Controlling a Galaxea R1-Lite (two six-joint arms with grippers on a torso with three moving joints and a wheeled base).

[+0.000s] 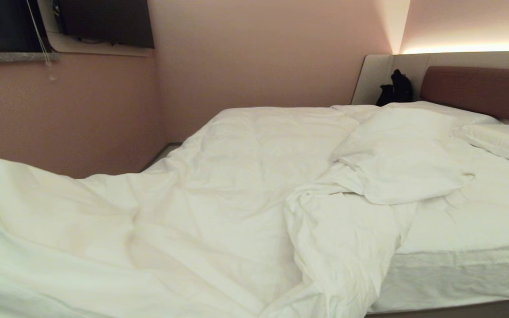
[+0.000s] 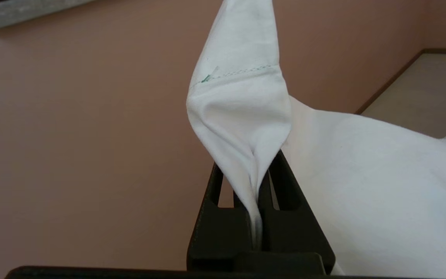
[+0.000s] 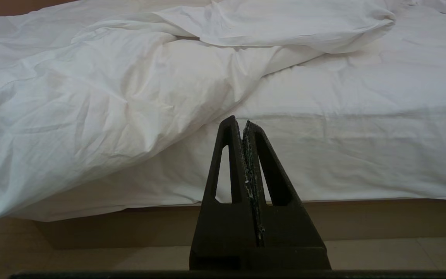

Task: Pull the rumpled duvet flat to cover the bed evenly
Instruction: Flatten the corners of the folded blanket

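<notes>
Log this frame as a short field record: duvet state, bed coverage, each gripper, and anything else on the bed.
duvet: rumpled, bunched over the left of the head view, a folded flap lying near the pillows
bed: sheeted mattress bare on the right side
left gripper: shut on a raised corner of the duvet, wall behind it
right gripper: shut, empty, low in front of the bed's side
pillow: lying flat by the headboard
dark object: beside the headboard, identity unclear
</notes>
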